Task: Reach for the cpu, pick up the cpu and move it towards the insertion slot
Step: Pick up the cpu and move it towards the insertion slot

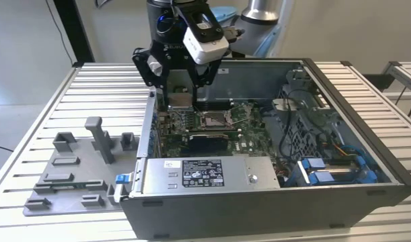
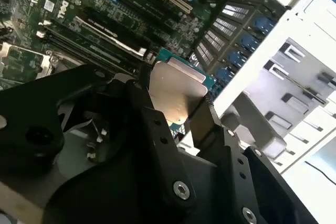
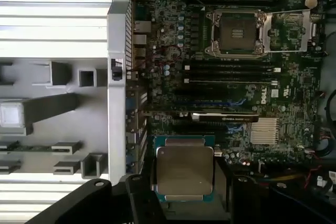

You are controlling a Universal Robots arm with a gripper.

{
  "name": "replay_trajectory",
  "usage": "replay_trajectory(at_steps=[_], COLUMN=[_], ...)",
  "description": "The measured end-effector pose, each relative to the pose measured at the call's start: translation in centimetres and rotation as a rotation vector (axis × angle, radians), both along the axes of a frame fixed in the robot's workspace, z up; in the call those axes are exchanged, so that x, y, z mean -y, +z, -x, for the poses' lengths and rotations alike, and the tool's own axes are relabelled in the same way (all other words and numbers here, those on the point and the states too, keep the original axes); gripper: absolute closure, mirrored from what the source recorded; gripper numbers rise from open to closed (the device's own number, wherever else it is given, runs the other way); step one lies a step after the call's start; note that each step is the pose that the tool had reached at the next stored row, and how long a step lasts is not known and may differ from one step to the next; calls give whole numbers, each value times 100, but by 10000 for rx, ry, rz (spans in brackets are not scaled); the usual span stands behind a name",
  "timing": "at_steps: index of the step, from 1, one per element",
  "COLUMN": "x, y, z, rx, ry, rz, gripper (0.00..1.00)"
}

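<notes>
Fingers (image 1: 181, 96) pinching the cpu (image 1: 181, 99) above the open computer case (image 1: 340, 166) on the bench (image 1: 37, 121), insertion slot (image 1: 213, 119) just beyond them, first wrist view, cpu (image 3: 185, 169) clamped between black fingers (image 3: 140, 195), slot (image 3: 237, 33) well apart, second wrist view, cpu (image 2: 176, 90) held over the motherboard (image 2: 100, 19).

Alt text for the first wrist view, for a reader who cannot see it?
The gripper holds the cpu, silvery top showing, above the motherboard in an open computer case. The insertion slot lies apart from it, its frame open. A grey fixture sits outside the case wall.

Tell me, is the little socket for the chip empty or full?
Empty. The insertion slot shows its bare brownish centre, and the cpu sits in the hand, away from it.
</notes>
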State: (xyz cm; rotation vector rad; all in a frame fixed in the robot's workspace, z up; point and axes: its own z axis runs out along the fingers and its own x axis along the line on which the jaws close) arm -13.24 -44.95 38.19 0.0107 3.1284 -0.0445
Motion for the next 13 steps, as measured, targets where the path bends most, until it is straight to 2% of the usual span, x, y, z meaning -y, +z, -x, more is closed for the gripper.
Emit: replay_trajectory(at_steps=[4,13], x=[0,0], y=[0,0], z=[-164,-473], rx=[0,-1], ry=[0,0], rz=[0,1], gripper=[100,100])
